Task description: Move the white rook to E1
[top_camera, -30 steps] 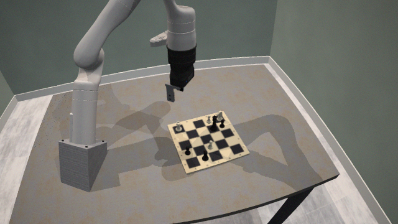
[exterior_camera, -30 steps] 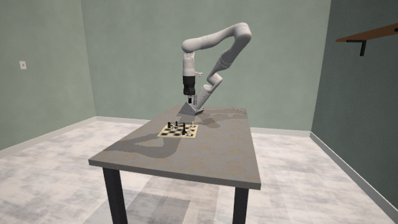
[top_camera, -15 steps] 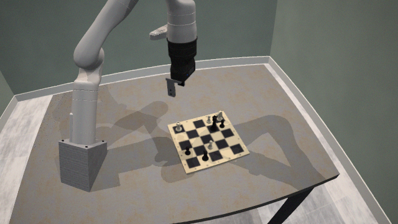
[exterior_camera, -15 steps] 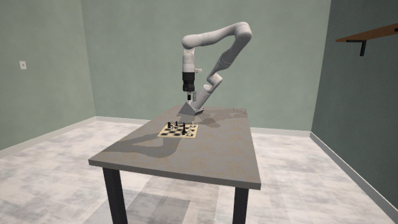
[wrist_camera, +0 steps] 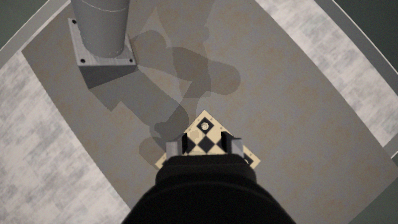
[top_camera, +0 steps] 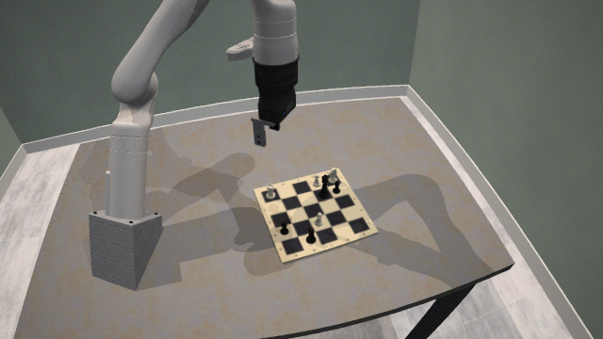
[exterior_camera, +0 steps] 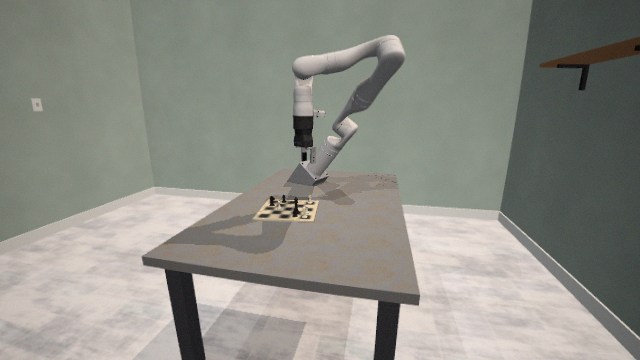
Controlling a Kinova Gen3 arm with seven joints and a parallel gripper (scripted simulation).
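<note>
The small chessboard [top_camera: 315, 214] lies on the table and carries several white and black pieces. A white piece with a ringed top, which looks like the white rook [top_camera: 270, 190], stands on the board's far left corner square. It also shows from above in the wrist view [wrist_camera: 204, 126]. My gripper [top_camera: 266, 133] is open and empty, high above the table, behind and left of the board. In the wrist view its fingers frame the board's corner [wrist_camera: 207, 142]. The square labels are too small to read.
Two white pieces [top_camera: 316, 180] [top_camera: 333, 175], a tall black piece [top_camera: 324, 186] and a black pawn [top_camera: 336, 187] crowd the far right corner. A white pawn [top_camera: 318, 218] and two black pieces [top_camera: 284, 228] [top_camera: 310, 235] stand nearer. The arm's base [top_camera: 124, 245] stands at the left.
</note>
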